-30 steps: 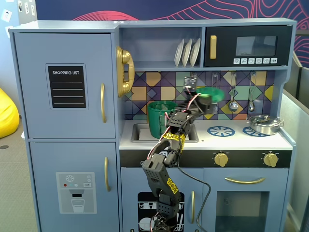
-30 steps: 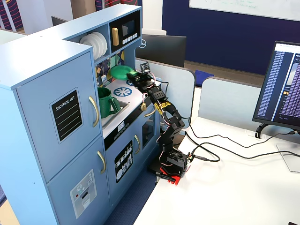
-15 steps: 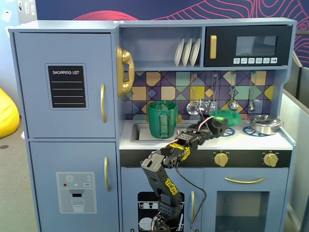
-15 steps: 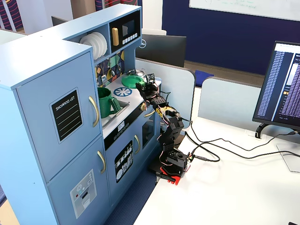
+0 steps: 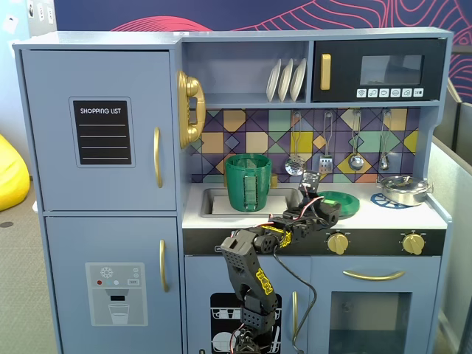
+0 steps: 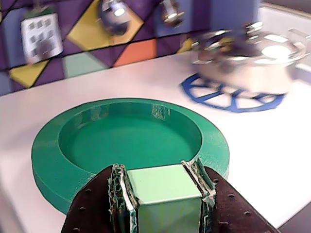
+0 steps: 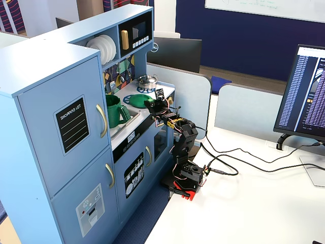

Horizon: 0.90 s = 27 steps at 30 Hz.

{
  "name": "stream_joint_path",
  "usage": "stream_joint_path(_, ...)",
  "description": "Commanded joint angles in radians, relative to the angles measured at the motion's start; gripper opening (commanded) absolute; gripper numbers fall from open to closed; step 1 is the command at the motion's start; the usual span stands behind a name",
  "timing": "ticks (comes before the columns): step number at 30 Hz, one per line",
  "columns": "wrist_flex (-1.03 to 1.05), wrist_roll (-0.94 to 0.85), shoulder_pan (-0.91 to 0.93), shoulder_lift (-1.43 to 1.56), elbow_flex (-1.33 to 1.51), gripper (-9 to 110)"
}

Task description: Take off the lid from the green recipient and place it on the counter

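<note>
Green plastic fills the lower half of the wrist view: the lid (image 6: 131, 145) lies flat on the white counter (image 6: 272, 160), hollow side up, and my gripper (image 6: 163, 194) rises from the bottom edge with its fingers (image 6: 119, 194) narrowed onto the lid's light-green tab (image 6: 165, 191). The tab sits squarely between the jaws, touched on both sides. At upper right a steel pot (image 6: 252, 63), blurred, stands on a blue burner ring (image 6: 228, 97).

In a fixed view facing the toy kitchen, the green recipient (image 5: 248, 181) stands open-topped in the sink recess at centre frame. The lid (image 5: 341, 202) rests to its right on the counter (image 5: 413, 214), well apart from the container, with my gripper (image 5: 318, 196) at its left edge and my black arm (image 5: 254, 265) climbing from bottom centre. The steel pot (image 5: 403, 189) sits at far right.

In the other fixed view, taken from the side, the recipient (image 7: 116, 110) is at centre left, and the lid (image 7: 137, 100) lies just beyond my gripper (image 7: 153, 103), which reaches over the counter edge. The pot (image 7: 148, 80) stands behind. The fingers are too small here to read.

By my judgement the job is nearly finished: the lid is off and appears set down on the worktop. What remains is letting go of the tab and backing away without dragging the disc.
</note>
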Motion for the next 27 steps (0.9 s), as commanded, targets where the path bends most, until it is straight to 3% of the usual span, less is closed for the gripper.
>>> stream_joint_path(1, -0.051, 0.002, -0.008, 0.0, -0.025, 0)
stream_joint_path(4, -0.043, 0.017, 0.0, -0.002, -0.035, 28)
stream_joint_path(8, -0.028, 0.043, 0.003, 0.011, -0.051, 36)
stream_joint_path(13, 0.121, 0.107, -0.006, 0.135, -0.087, 42)
stream_joint_path(18, 0.612, 0.202, -0.054, 0.39, -0.189, 43)
stream_joint_path(27, 1.095, 0.132, -0.227, 0.795, 0.018, 42)
